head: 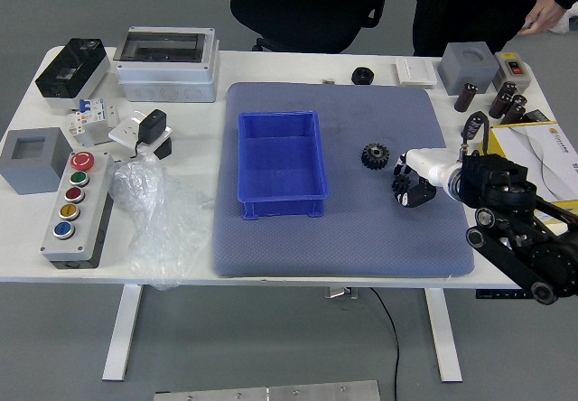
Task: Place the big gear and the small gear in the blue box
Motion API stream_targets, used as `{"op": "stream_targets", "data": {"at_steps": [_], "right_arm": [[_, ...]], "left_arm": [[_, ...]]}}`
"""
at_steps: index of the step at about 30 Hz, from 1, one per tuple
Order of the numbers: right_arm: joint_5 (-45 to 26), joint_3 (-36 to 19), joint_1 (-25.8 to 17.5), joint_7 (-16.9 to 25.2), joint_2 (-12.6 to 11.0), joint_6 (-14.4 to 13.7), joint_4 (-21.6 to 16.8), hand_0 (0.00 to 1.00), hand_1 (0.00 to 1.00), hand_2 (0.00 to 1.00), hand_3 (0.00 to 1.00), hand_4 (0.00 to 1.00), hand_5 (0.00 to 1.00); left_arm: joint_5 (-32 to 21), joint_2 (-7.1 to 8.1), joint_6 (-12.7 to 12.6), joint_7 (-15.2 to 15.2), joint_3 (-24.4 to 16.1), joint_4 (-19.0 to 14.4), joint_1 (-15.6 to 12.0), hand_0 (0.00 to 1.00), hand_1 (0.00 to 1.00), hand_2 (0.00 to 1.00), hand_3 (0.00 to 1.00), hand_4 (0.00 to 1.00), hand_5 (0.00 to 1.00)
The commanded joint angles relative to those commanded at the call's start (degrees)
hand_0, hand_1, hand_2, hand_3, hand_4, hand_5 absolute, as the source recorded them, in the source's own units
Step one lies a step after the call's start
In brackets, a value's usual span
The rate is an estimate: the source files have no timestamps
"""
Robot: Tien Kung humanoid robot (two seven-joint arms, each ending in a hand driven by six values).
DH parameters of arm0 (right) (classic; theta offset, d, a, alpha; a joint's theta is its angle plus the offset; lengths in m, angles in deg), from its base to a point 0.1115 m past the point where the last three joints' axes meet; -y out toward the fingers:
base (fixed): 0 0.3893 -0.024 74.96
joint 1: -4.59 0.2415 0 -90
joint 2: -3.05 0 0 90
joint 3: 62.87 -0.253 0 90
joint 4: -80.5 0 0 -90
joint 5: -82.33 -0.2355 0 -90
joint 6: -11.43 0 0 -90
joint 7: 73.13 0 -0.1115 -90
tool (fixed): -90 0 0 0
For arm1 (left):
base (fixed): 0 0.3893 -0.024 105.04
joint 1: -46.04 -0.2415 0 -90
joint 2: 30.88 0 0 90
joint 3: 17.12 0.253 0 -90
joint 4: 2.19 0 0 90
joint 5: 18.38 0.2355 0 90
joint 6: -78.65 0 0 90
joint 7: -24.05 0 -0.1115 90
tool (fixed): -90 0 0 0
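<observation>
The right hand (pixel 430 168) is at the small gear (pixel 398 185) – whether it grips, I cannot tell. Open mat (pixel 348 171) separates the big gear (pixel 375 156) from the right edge of the blue box (pixel 283 209).

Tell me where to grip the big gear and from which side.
Grip the big gear by its toothed rim, at two opposite edges, probably best from above and the right. It appears to lie flat on the mat, apart from the blue box, and the right robot hand is on that side, at the small gear.
</observation>
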Motion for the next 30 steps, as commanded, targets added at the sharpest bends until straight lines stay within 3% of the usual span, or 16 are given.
{"op": "stream_targets", "data": {"at_steps": [30], "right_arm": [[5.68, 4.4, 1.07, 0.37, 0.1, -1.76, -0.12, 0.545, 0.559, 0.729, 0.7, 0.628, 0.292]], "left_arm": [[0.03, -0.13, 0.0, -0.05, 0.06, 0.0, 0.04, 0.857, 0.826, 0.823, 0.773, 0.594, 0.373]]}}
